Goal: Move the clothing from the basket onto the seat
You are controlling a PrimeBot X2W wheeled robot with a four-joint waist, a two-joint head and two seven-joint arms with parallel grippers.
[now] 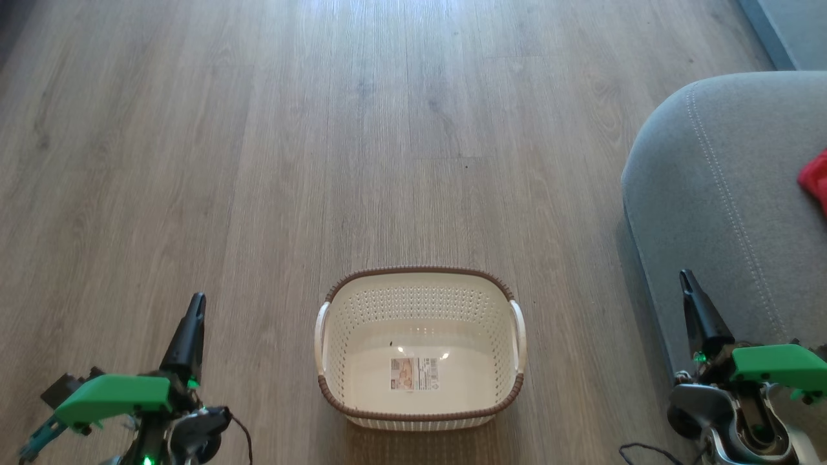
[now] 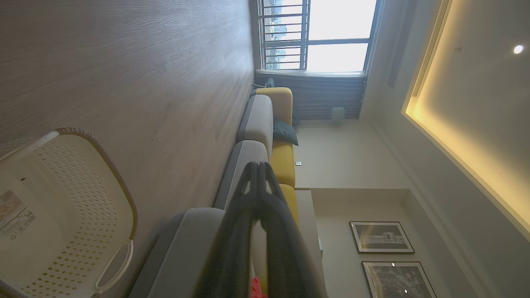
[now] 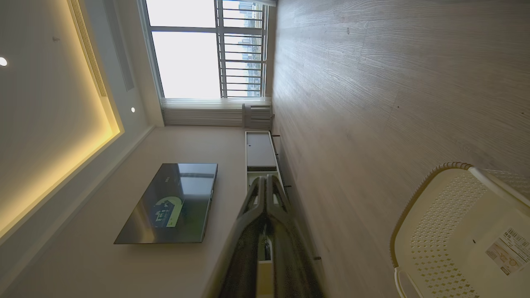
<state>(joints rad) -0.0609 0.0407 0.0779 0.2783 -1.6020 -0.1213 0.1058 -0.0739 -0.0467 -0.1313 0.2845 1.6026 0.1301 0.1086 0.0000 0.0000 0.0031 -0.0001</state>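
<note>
The cream basket (image 1: 421, 303) with its brown rim stands on the wooden floor in the head view, and nothing but its label sticker (image 1: 414, 374) lies inside. On the grey seat (image 1: 717, 194) at the right, a bit of red clothing (image 1: 815, 175) shows at the frame edge. My left gripper (image 1: 197, 300) is at the lower left, shut with nothing in it, well apart from the basket. My right gripper (image 1: 685, 276) is at the lower right, in front of the seat's edge, shut with nothing in it. The left wrist view has the basket (image 2: 62, 215), the seat (image 2: 182, 248) and a red scrap (image 2: 256, 288).
Wooden floor (image 1: 323, 129) stretches ahead and to the left of the basket. In the left wrist view a grey and yellow sofa (image 2: 265, 132) runs along the wall toward a window. The right wrist view has a television (image 3: 169, 203), a low cabinet (image 3: 260, 153) and the basket (image 3: 463, 231).
</note>
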